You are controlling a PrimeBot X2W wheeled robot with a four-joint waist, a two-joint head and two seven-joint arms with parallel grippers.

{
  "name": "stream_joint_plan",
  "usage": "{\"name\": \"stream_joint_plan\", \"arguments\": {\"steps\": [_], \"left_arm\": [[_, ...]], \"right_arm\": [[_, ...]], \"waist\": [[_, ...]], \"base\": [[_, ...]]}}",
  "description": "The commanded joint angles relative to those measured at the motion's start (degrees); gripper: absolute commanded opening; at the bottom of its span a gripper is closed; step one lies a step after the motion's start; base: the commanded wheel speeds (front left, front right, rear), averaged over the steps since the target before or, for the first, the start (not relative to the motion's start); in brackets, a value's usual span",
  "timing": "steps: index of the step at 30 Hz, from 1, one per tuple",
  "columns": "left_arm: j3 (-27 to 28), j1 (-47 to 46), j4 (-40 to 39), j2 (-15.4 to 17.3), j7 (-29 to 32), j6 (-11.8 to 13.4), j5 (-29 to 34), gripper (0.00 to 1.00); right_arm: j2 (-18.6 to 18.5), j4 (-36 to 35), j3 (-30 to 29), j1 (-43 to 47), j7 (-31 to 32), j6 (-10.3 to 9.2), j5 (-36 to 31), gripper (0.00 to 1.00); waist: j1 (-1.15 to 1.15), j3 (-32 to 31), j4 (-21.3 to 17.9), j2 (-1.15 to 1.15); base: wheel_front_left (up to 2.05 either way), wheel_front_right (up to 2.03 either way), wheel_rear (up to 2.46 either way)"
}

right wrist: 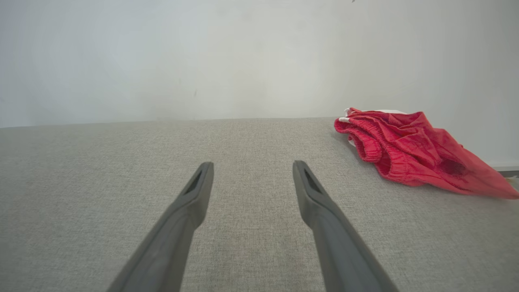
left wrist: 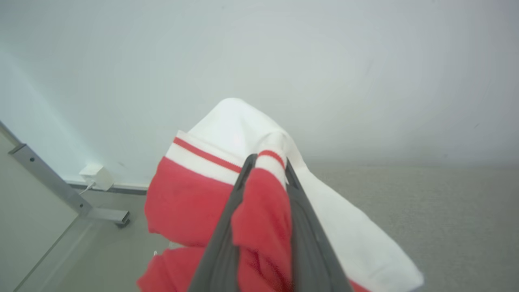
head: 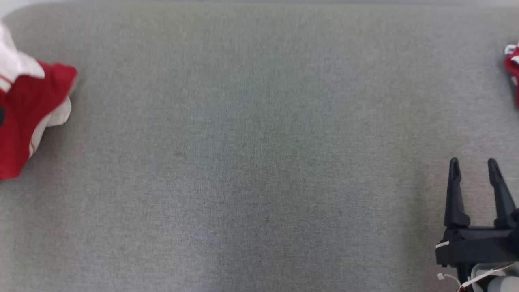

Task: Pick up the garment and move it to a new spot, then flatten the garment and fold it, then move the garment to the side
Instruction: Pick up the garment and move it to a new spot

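- The red-and-white garment (head: 28, 109) is bunched at the far left edge of the grey cloth surface (head: 259, 154).
- The left gripper (left wrist: 269, 161) has its jaws nearly closed, pinching a red fold of that garment just below a white striped band.
- The right gripper (head: 473, 164) is at the lower right, jaws wide apart, holding nothing.
- A second red garment (right wrist: 413, 150) lies crumpled on the surface at the far right.

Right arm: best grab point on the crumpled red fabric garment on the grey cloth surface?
I'd pinch the crumpled red garment's thick gathered waistband: it bulges up, facing the open right gripper. Come in low from that end; the tail lies flat.
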Motion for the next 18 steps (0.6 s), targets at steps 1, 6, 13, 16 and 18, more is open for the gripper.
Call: {"name": "stream_joint_plan", "arguments": {"steps": [1,6,13,16,18], "left_arm": [[-0.37,-1.24,-1.01,0.53,-0.49,0.16,0.59,0.00],[-3.94,-6.18,-10.38,-0.92,0.83,0.14,3.11,0.00],[-7.49,-10.70,-20.98,-5.46,6.05,0.38,3.08,0.00],[-8.40,-12.15,-23.30,-8.38,7.78,0.32,1.80,0.00],[-9.22,-13.09,-24.02,-9.87,8.41,0.52,1.68,0.00]], "right_arm": [[0.28,0.58,0.21,0.58,-0.57,-0.15,0.65,1.00],[0.83,4.70,1.02,1.95,-2.86,-0.15,2.32,1.00],[1.06,8.73,2.06,3.00,-4.91,-0.15,4.25,1.00],[1.10,9.84,1.89,3.52,-5.39,-0.15,4.75,1.00],[1.13,10.28,1.90,3.61,-5.63,-0.15,5.05,1.00]], "waist": [[0.00,-4.08,-1.03,0.00],[0.00,-8.70,-5.15,0.00],[0.00,-11.54,-13.30,0.00],[0.00,-11.99,-16.58,0.00],[0.00,-11.89,-18.48,0.00]], "base": [[0.00,0.00,0.00],[0.00,0.00,0.00],[0.00,0.00,0.00],[0.00,0.00,0.00],[0.00,0.00,0.00]]}}
